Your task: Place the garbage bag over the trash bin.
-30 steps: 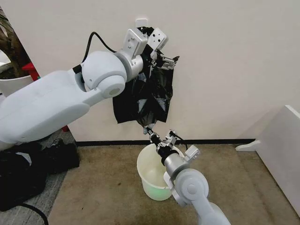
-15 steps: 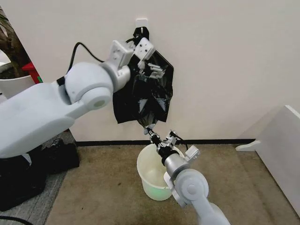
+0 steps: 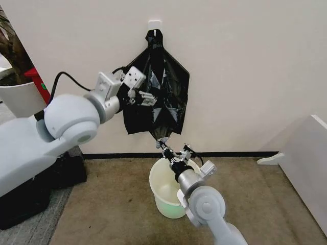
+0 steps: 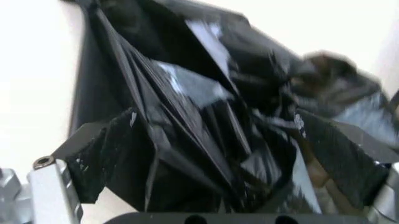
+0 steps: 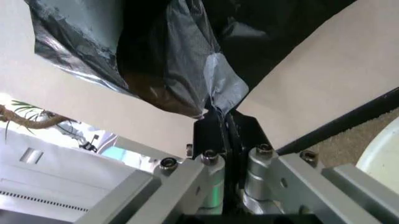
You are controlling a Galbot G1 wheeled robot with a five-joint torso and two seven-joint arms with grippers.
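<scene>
Head view: the garbage bag (image 3: 158,97) hangs on the wall from a white hook (image 3: 154,24), directly above the right tool (image 3: 167,149) and just beside the left tool (image 3: 144,96). The trash bin (image 3: 162,190) stands on the carpet (image 3: 112,204) right below the right tool. A potted plant (image 3: 15,76) stands off past the left arm. The right tool is clenched on the bag's lowest tip; the left tool's fingers are spread against the bag's side.

Left wrist view: crumpled black plastic (image 4: 206,126) lies between the spread fingers (image 4: 93,154).

Right wrist view: the closed fingers (image 5: 219,133) pinch the bag's corner (image 5: 215,91); the bin's rim (image 5: 383,158) shows alongside.
</scene>
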